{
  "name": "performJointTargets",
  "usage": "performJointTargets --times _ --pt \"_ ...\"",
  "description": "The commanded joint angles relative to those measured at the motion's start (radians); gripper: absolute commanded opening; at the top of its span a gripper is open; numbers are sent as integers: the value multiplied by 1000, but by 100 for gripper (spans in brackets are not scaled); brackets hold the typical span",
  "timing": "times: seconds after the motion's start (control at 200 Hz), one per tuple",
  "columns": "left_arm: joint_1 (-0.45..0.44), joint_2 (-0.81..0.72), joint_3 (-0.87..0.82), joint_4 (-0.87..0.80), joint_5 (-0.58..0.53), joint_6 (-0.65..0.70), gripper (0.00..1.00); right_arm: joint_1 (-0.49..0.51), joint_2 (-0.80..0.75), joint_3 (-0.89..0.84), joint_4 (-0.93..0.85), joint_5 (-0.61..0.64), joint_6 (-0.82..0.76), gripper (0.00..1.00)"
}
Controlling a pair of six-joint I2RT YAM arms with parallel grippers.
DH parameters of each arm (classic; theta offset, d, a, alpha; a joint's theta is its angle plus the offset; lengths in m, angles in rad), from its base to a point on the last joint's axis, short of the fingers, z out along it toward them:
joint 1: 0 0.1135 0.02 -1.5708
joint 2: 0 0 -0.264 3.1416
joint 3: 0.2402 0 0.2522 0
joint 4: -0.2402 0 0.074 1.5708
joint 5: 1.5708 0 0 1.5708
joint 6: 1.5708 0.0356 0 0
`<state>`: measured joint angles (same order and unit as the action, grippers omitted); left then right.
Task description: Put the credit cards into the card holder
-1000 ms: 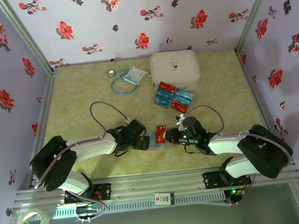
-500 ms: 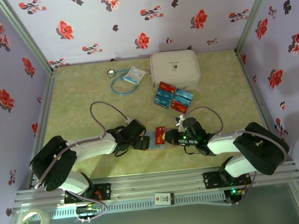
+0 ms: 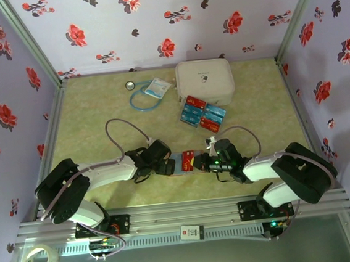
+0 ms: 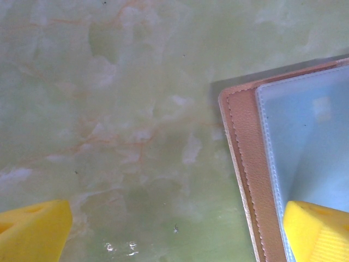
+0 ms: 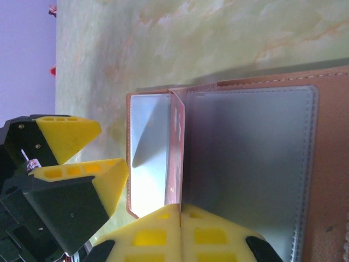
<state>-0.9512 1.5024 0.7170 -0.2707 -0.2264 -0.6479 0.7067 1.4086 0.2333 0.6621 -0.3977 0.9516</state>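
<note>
The card holder (image 3: 179, 164) is lying open on the desk (image 3: 99, 119), close to the front edge and between the two pincers. Its pinkish-brown leather border is framing clear sleeves (image 5: 245, 153) that are facing up.

The right pincer (image 5: 180, 229) is clamping a red card (image 5: 175, 158), with its yellow fingertips pressed together on the card's near end. The card is tilted at a low slant with its printed face up at the fold between two sleeves and is reaching across the card holder toward the far leather border. I cannot tell whether any part of it is sitting inside a sleeve.

The left pincer (image 4: 174, 232) is standing wide apart and gripping nothing. One of its yellow fingers (image 4: 319, 234) is sitting over the corner of a clear sleeve, and the other is hanging over bare desk beside the card holder. I cannot tell whether the finger over the sleeve is pressing on it.

The other credit cards (image 3: 202, 113), red and blue, are lying in a loose cluster farther back on the desk, just beside the near edge of a white zip case (image 3: 205, 81). Left of the case, a looped blue tube (image 3: 139, 98) and a small packet (image 3: 157, 87) are lying side by side. A roll of tape (image 3: 37, 260) is sitting on the ledge below the desk, at the front left.
</note>
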Motion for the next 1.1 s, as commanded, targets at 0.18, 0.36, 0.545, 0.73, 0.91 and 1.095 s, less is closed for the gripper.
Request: performJointTargets --times 0.18,0.36,0.545,0.73,0.91,1.095 --pt "-10 0 -16 -33 -27 -1 100 -7 48 -15 28 -31 -1 0" --pt "-9 0 -16 -33 -29 -1 100 -7 50 -20 27 -33 -1 0" --pt "-9 0 -17 -32 -29 0 100 -9 45 -30 24 -34 -2 0" --pt "-9 0 -19 -31 -31 -2 100 -9 42 -40 22 -34 -3 0" --pt "-9 0 -18 -30 -30 -1 100 -10 49 -38 22 -39 -7 0" --pt "-9 2 -16 -31 -30 -4 100 -12 70 -32 26 -45 -9 0"
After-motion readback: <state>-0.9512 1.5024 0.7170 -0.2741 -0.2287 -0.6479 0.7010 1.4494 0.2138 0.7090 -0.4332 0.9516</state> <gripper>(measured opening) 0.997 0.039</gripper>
